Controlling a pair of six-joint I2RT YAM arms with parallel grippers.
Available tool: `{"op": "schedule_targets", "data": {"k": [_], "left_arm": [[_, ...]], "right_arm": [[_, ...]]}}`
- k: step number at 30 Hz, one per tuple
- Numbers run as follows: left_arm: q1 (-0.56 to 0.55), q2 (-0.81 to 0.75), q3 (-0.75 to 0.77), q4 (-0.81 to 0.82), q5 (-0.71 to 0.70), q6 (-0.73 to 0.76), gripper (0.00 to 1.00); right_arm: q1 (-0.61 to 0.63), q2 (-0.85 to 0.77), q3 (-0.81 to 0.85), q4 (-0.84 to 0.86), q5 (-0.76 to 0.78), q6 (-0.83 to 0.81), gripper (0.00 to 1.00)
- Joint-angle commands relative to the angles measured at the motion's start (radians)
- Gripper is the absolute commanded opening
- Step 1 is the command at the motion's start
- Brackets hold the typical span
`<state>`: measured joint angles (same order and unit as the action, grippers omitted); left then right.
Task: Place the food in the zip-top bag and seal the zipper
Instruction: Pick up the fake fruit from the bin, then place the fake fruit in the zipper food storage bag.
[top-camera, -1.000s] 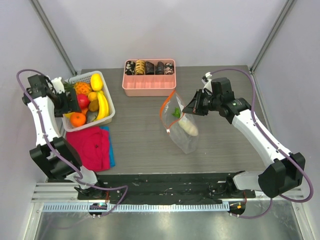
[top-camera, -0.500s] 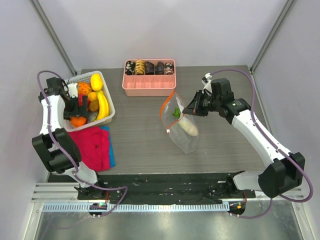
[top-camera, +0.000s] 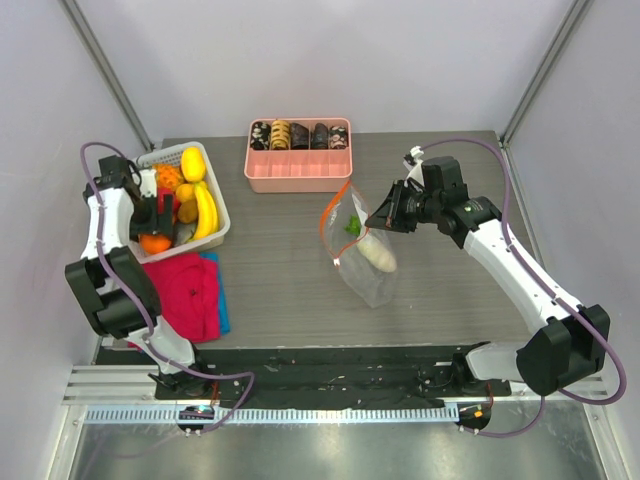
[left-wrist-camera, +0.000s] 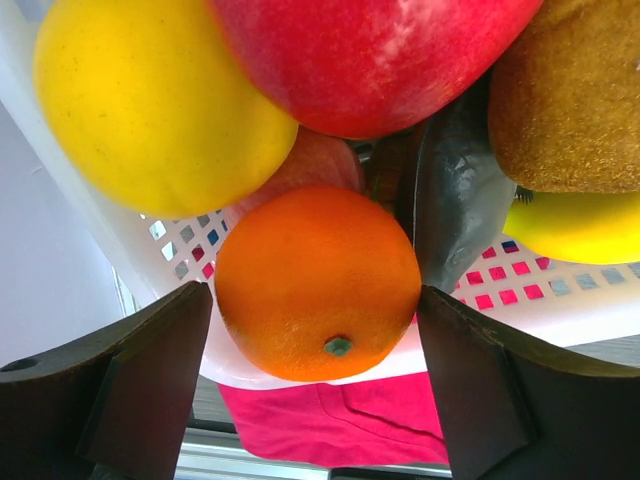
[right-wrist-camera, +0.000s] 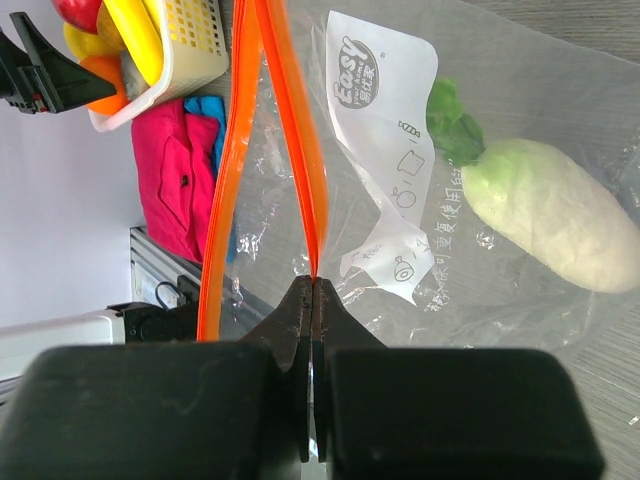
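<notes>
Over the white basket (top-camera: 216, 236) at the far left of the table (top-camera: 280, 285), the left gripper (top-camera: 157, 216) is hovering with its jaws spread wide. The wrist view is showing the orange ball (left-wrist-camera: 318, 282) sitting between the two dark fingers (left-wrist-camera: 150, 385), which are right up against it on each side and closing on it. The ball is resting against the near wall of the basket, under a round red fruit (left-wrist-camera: 370, 60), a yellow fruit (left-wrist-camera: 150, 110) and a brown fuzzy one (left-wrist-camera: 570, 100). The pineapple (top-camera: 168, 176) is lying farther back in the basket, beside a banana (top-camera: 206, 210). A red cloth (top-camera: 185, 295) is lying just near of the basket.

Right of centre, the right gripper (top-camera: 379, 220) is pinching the zipper (right-wrist-camera: 300, 150) of the zip-top bag (top-camera: 366, 275), its jaws closed tight on the orange-red strip and lifting that edge off the table. The two strips are standing apart, leaving the mouth open toward the left. The white radish (top-camera: 378, 253) is lying inside the bag, its green leaves pointing toward the far side. A pink tray (top-camera: 300, 180) is sitting at the far edge, right next to the bag.
</notes>
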<state>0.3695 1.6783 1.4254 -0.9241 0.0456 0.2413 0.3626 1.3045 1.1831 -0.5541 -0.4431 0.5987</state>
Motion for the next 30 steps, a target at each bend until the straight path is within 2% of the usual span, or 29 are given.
{"op": "schedule_targets", "data": {"k": [1,2,4,8,12,14,19,20,21,22,23,26,30], "left_arm": [[-0.001,0.004,0.013,0.021,-0.007,0.001,0.81],[-0.003,-0.002,0.026,0.005,-0.004,0.000,0.73],[-0.001,-0.014,0.052,-0.025,0.023,-0.007,0.65],[-0.003,-0.087,0.112,-0.081,0.068,-0.031,0.43],[-0.044,-0.182,0.165,-0.116,0.114,-0.054,0.42],[-0.076,-0.212,0.191,-0.127,0.198,-0.079,0.42],[-0.335,-0.261,0.291,-0.049,0.356,-0.230,0.44],[-0.434,-0.259,0.303,-0.026,0.394,-0.258,0.44],[-0.484,-0.255,0.317,0.002,0.399,-0.308,0.44],[-0.533,-0.238,0.346,0.046,0.402,-0.319,0.44],[-0.632,-0.226,0.357,0.071,0.404,-0.329,0.44],[-0.786,-0.169,0.385,0.143,0.407,-0.353,0.45],[-0.892,-0.080,0.405,0.189,0.428,-0.393,0.45]], "right_arm": [[0.003,-0.013,0.006,0.020,0.017,-0.011,0.01],[0.004,-0.013,0.004,0.020,0.017,-0.010,0.01],[0.003,-0.016,0.007,0.020,0.020,-0.014,0.01],[0.004,-0.016,0.007,0.019,0.023,-0.017,0.01],[0.004,-0.017,0.010,0.013,0.026,-0.025,0.01],[0.004,-0.019,0.010,0.013,0.024,-0.027,0.01],[0.004,-0.013,0.009,0.013,0.020,-0.025,0.01],[0.004,-0.013,0.013,0.011,0.020,-0.025,0.01],[0.004,-0.013,0.013,0.011,0.020,-0.025,0.01],[0.003,-0.017,0.015,0.013,0.020,-0.025,0.01],[0.004,-0.020,0.015,0.010,0.015,-0.025,0.01],[0.003,-0.027,0.021,0.006,0.007,-0.030,0.01],[0.004,-0.039,0.036,-0.001,0.007,-0.040,0.01]]}}
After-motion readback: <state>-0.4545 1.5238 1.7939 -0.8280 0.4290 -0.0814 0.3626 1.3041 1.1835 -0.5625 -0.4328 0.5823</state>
